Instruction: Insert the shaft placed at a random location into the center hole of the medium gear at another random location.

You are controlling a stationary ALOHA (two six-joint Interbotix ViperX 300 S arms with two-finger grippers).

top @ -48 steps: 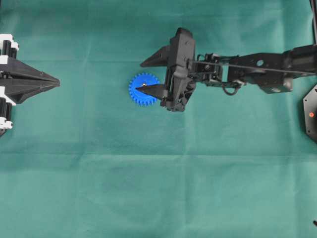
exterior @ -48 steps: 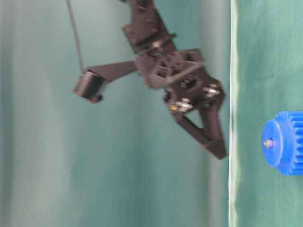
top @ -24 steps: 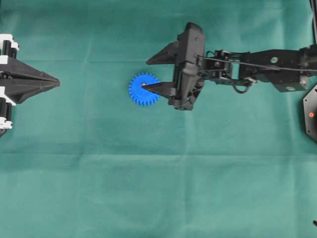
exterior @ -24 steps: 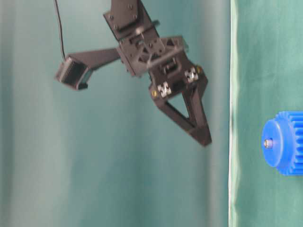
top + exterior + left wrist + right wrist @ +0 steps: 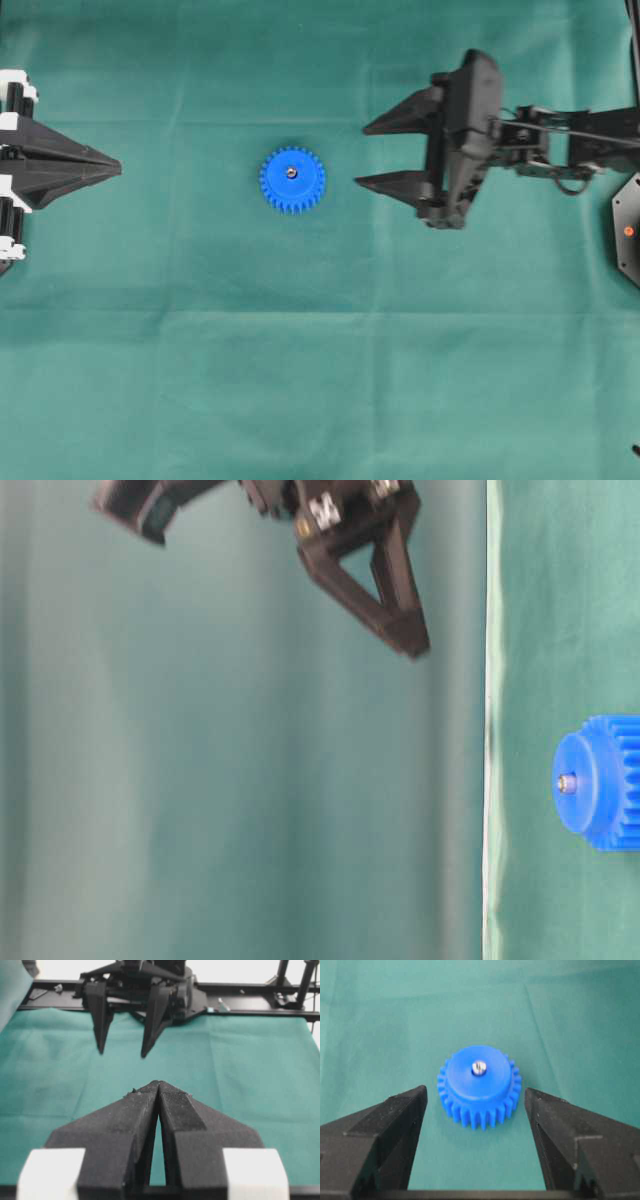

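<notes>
The blue medium gear [image 5: 292, 180] lies flat on the green cloth left of centre. It also shows in the right wrist view [image 5: 479, 1085] and at the right edge of the table-level view [image 5: 598, 782]. The silver shaft [image 5: 292, 172] stands in its center hole, its tip showing in the right wrist view [image 5: 479, 1067] and the table-level view [image 5: 567, 782]. My right gripper [image 5: 362, 156] is open and empty, raised above the cloth to the right of the gear. My left gripper [image 5: 119, 167] is shut and empty at the far left, its tips together in the left wrist view [image 5: 159, 1083].
Green cloth [image 5: 320, 380] covers the table. A black fixture [image 5: 628, 230] sits at the right edge. The right arm [image 5: 560, 140] stretches in from the right. In the left wrist view a black frame rail [image 5: 260, 990] runs along the far table edge.
My right gripper has pulled back to the right and upward, away from the gear, staying open. The shaft stays seated in the gear's hole. The left arm has not moved.
</notes>
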